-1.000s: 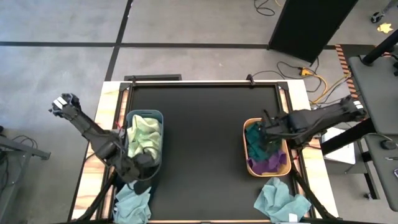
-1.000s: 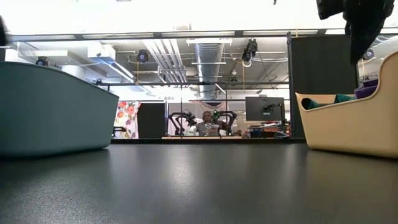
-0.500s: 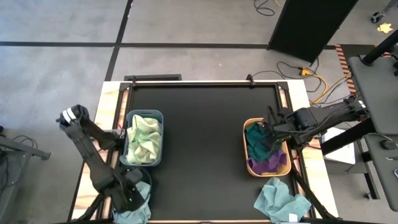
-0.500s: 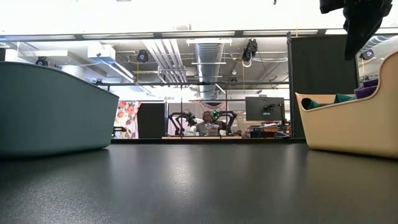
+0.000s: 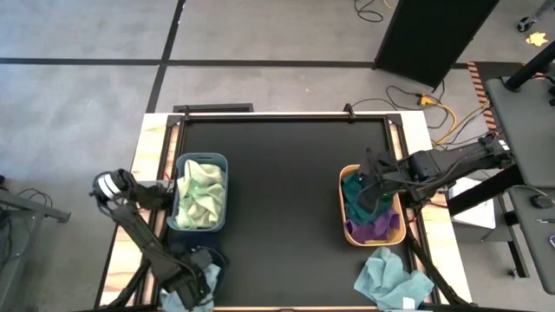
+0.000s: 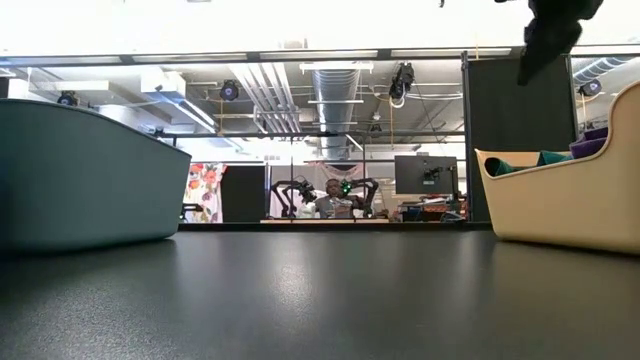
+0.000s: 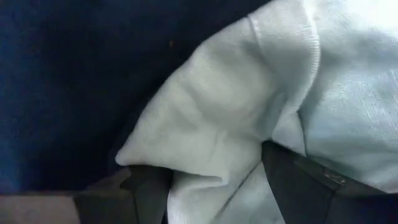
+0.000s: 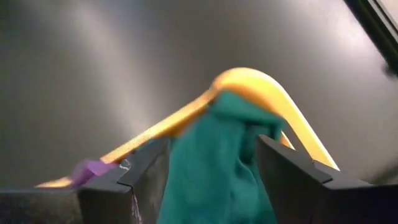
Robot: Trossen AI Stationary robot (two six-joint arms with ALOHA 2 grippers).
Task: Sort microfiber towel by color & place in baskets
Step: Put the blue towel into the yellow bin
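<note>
My left gripper [image 5: 192, 276] is down at the table's near-left corner, open on a light blue-grey towel [image 5: 208, 279] that lies crumpled there. My right gripper [image 5: 375, 184] hovers open above the orange-tan basket [image 5: 343, 210]. That basket holds a dark teal towel [image 5: 354, 195] and a purple one [image 5: 375, 230]. In the right wrist view the teal towel [image 8: 217, 155] bulges up between the spread fingers, above the basket's rim [image 8: 261, 81]. The grey-blue basket [image 5: 178, 195] holds pale yellow-green towels [image 5: 202, 191]. My left gripper [image 7: 217, 199] comes from above, its open fingers astride a raised fold [image 7: 217, 143] of the light blue-grey towel. The cloth lies against the inner side of both fingers. The towel rests on the table. My right gripper: I cannot tell whether its open fingers touch the teal towel.
A second light blue-grey towel [image 5: 392, 279] lies at the table's near-right corner. The black mat between the two baskets is bare. In the low view the grey-blue basket [image 6: 80, 180] stands left and the orange-tan basket [image 6: 560, 205] right, with the right gripper [image 6: 550, 30] above.
My left arm has swung from beside the grey-blue basket toward the near edge and gone down onto the light blue-grey towel in the near-left corner. My right gripper is still above the orange-tan basket; that gripper's fingers stand spread.
</note>
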